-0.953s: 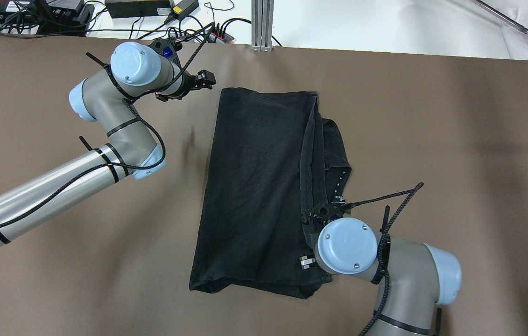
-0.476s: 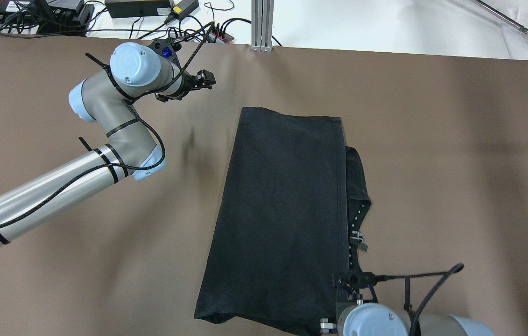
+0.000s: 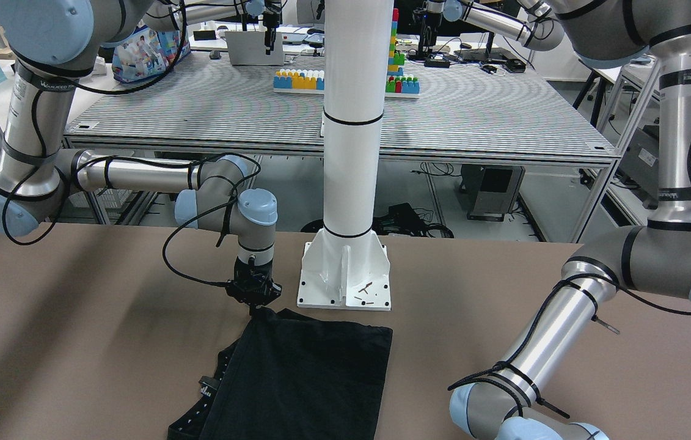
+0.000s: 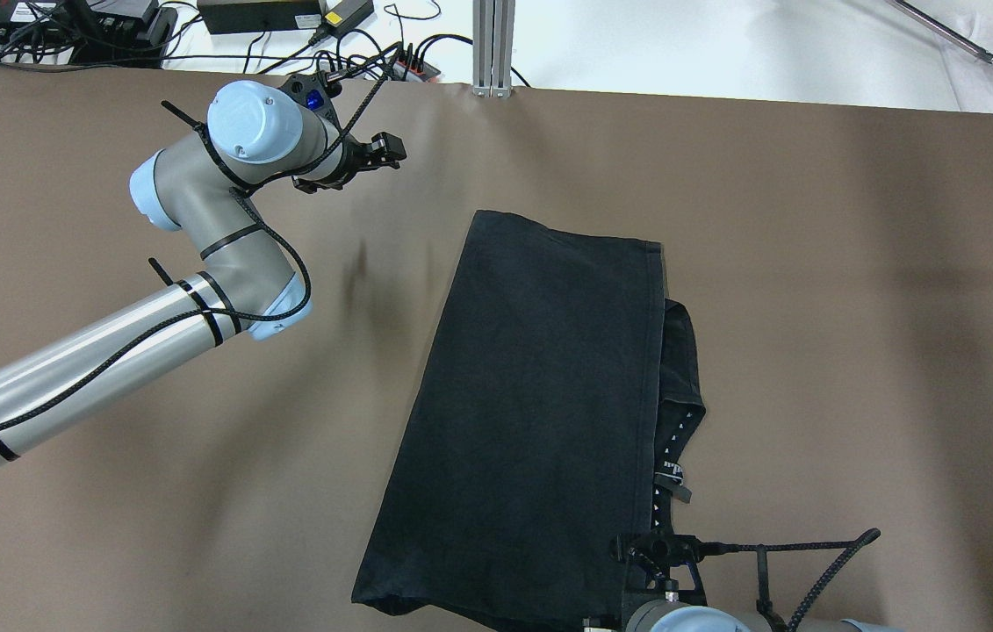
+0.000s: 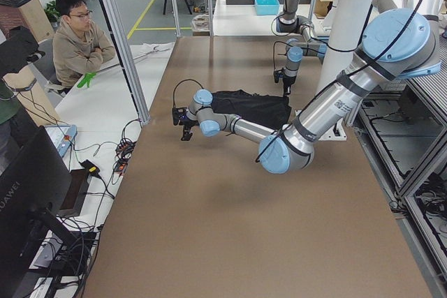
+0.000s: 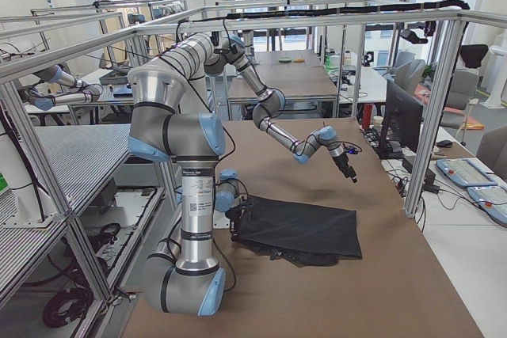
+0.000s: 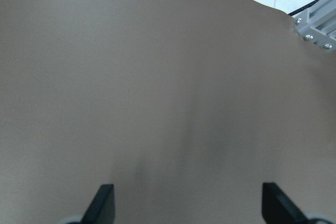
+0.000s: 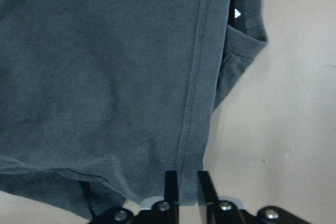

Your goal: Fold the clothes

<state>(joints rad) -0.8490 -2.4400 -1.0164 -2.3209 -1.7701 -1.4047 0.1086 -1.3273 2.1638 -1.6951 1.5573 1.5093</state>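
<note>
Being pinched by the closed right gripper (image 8: 187, 178), the clothes (image 4: 540, 395) were held flat; the left gripper (image 4: 384, 151) was held open, empty.

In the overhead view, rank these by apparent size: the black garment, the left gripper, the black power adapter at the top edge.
1. black garment, by far the largest.
2. black power adapter, though the frame's top edge cuts it off.
3. left gripper, smallest, even though it is raised nearer the camera.
</note>
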